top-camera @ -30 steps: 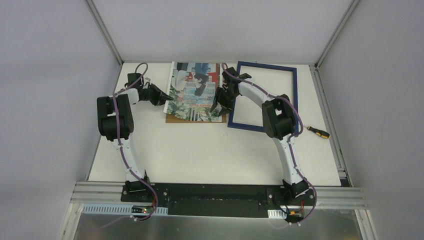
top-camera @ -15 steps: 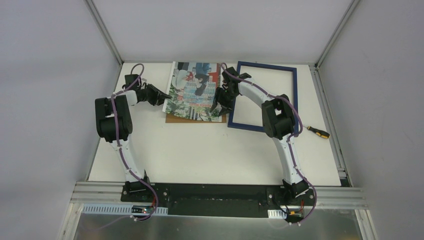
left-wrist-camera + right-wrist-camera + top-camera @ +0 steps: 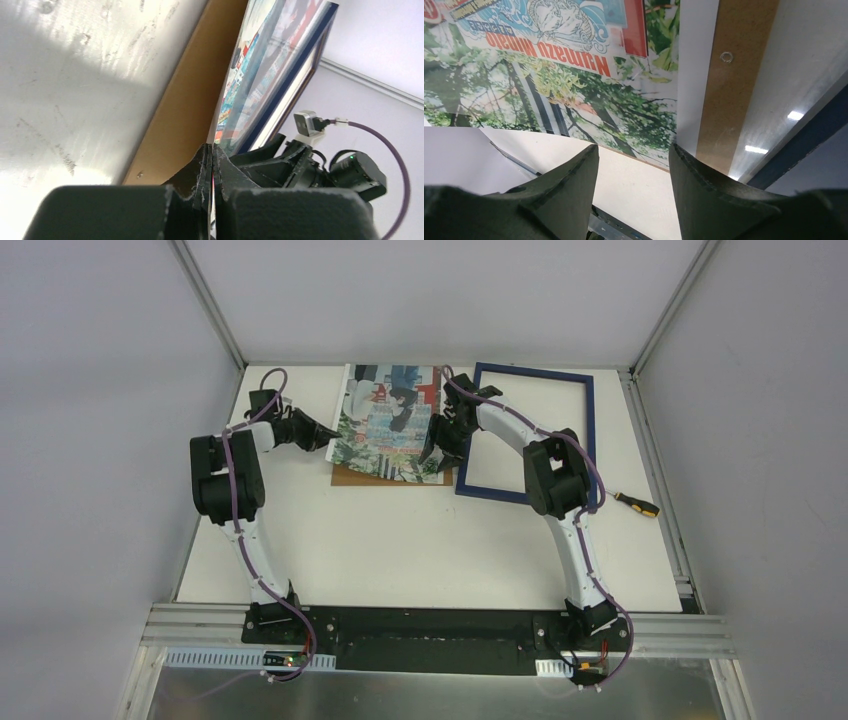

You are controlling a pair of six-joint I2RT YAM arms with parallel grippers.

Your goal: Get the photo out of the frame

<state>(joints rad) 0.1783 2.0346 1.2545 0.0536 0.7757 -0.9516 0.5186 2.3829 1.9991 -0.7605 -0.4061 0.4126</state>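
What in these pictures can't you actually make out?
Top view: right edge of the photo, partly hidden by the right gripper.
Top view: left rail of the frame, partly behind the right arm.
Left wrist view: the photo's edge inside the shut left gripper, covered by its fingers.

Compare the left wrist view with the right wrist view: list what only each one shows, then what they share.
Only the left wrist view: the left gripper, shut on the edge of the photo, with the right arm beyond it.
Only the right wrist view: the right gripper standing open, nothing between its fingers, and a small hole in the board.
Both: the photo, the brown board under it, the blue frame and the white table.
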